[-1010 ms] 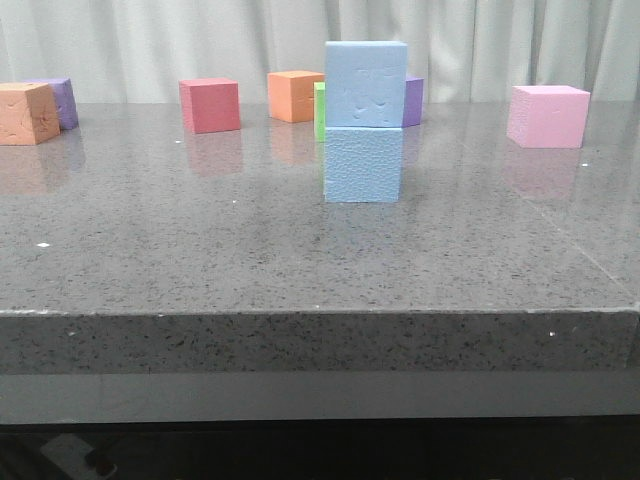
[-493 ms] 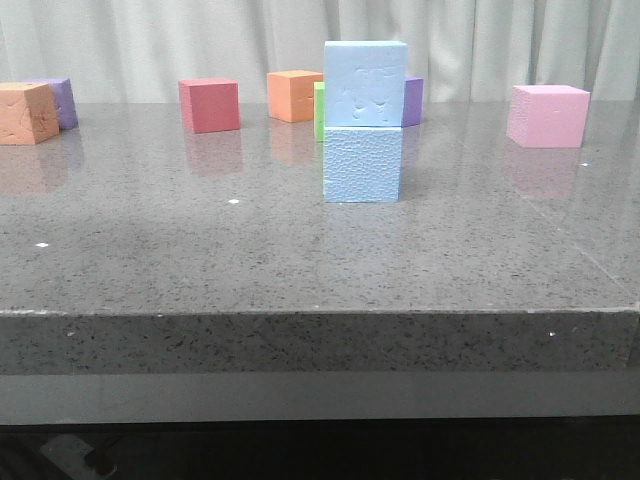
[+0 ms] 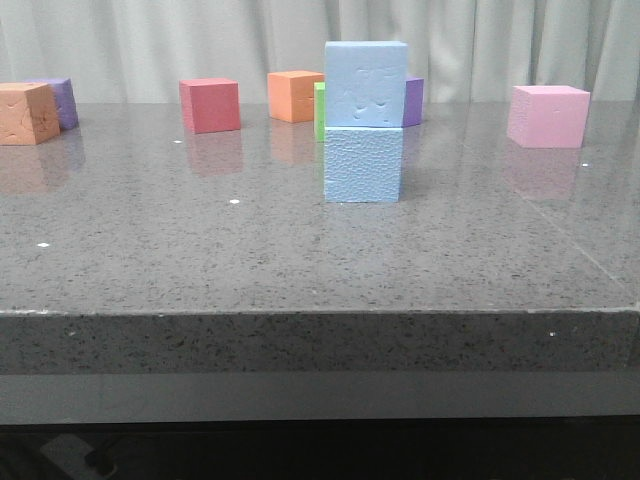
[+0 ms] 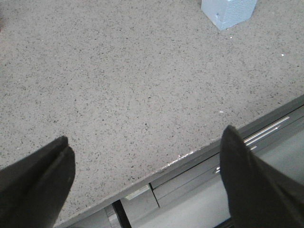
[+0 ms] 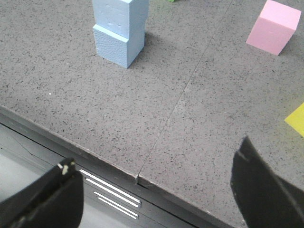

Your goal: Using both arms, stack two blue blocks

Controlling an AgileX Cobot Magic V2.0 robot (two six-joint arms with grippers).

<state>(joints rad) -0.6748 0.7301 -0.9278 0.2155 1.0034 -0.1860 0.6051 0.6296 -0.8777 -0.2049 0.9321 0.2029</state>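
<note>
Two pale blue blocks stand stacked in the middle of the grey table. The upper blue block (image 3: 366,84) rests squarely on the lower blue block (image 3: 362,164). The stack also shows in the right wrist view (image 5: 120,31), and a corner of the lower block shows in the left wrist view (image 4: 228,12). My left gripper (image 4: 145,166) is open and empty above the table's front edge. My right gripper (image 5: 156,185) is open and empty above the front edge, well back from the stack. Neither gripper shows in the front view.
Behind the stack are a green cube (image 3: 319,110), a purple cube (image 3: 413,100), an orange cube (image 3: 295,96) and a red cube (image 3: 210,105). Far left stand an orange cube (image 3: 27,113) and a purple cube (image 3: 62,101). A pink cube (image 3: 547,115) is at right. A yellow piece (image 5: 297,119) shows in the right wrist view.
</note>
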